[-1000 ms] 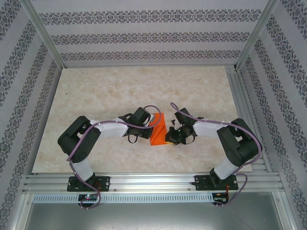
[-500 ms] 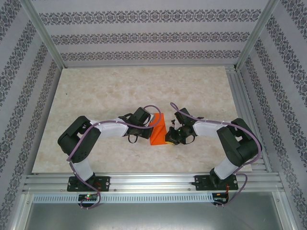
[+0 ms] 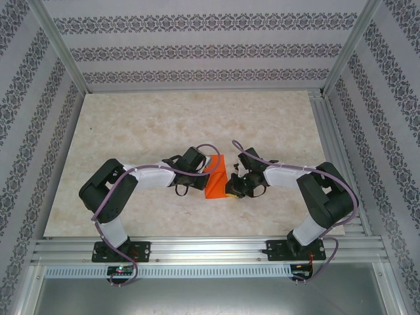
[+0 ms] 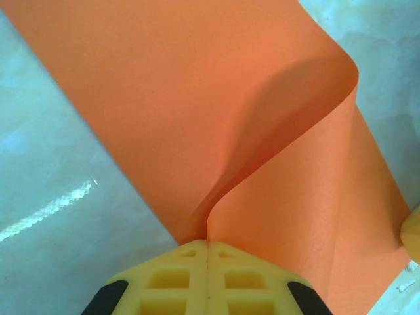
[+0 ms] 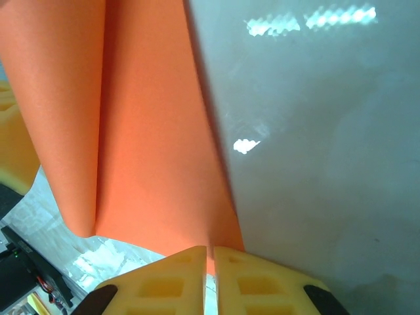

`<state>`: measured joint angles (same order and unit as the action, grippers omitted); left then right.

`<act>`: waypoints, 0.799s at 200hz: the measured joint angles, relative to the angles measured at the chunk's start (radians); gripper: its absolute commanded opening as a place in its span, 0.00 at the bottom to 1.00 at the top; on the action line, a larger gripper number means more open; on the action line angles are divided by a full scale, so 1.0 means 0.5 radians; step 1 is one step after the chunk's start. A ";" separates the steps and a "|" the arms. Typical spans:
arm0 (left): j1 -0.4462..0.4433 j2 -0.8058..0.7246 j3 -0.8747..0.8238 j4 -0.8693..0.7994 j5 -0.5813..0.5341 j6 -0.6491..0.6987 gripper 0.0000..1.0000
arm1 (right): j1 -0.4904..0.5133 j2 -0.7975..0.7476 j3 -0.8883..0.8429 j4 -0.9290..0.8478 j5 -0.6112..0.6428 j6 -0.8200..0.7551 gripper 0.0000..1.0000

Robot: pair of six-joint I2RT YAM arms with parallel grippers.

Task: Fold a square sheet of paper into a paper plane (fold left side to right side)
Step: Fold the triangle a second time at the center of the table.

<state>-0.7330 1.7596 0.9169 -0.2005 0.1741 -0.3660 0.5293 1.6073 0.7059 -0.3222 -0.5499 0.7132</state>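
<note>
1. Nearest to us in the left wrist view, the yellow fingers [image 4: 170, 279] of the left gripper [image 4: 208, 244] were pressed together. They were clamped on a pinched crease of the square sheet of paper [image 4: 164, 98].
2. Beyond that pinch the orange sheet bowed up into a soft loop. Its upper and right edges ran out of the picture, so we could not make out its full outline there.
3. A yellow sliver at the right border of that view was cut off, and we could not say what it was.
4. In the right wrist view, the right gripper [image 5: 211, 252] had only a thin slit between its fingers [image 5: 252, 282]. An edge of the sheet sat in that slit, not yet gripped.
5. From there the paper stretched up and to the left with a long fold shadow, and its top was cropped. A blurred yellow-orange patch at the left margin was too soft to identify.
6. From above, the sheet lay just near of the middle of the marbled table [image 3: 164, 118], between the two wrists. The wrists and paper hid the left gripper's fingertips there.
7. Farthest back stood the patterned walls [image 3: 210, 39].
</note>
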 measured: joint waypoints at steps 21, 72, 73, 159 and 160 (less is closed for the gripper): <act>0.000 0.000 0.000 0.000 0.000 0.000 0.01 | -0.016 -0.073 0.000 0.003 -0.002 0.028 0.13; 0.000 -0.002 -0.001 0.000 0.000 0.000 0.01 | -0.006 -0.121 0.014 0.291 -0.017 0.237 0.13; 0.000 -0.002 -0.001 0.000 0.000 0.000 0.01 | -0.004 -0.117 0.015 0.301 -0.017 0.243 0.13; 0.000 -0.002 -0.001 0.000 0.001 0.000 0.01 | 0.104 0.110 0.098 0.587 -0.056 0.398 0.13; 0.000 -0.002 -0.001 0.000 0.001 0.000 0.01 | 0.104 0.111 0.099 0.588 -0.056 0.399 0.13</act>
<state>-0.7330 1.7588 0.9165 -0.2005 0.1745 -0.3660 0.5812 1.6630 0.7555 -0.0280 -0.5777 0.9127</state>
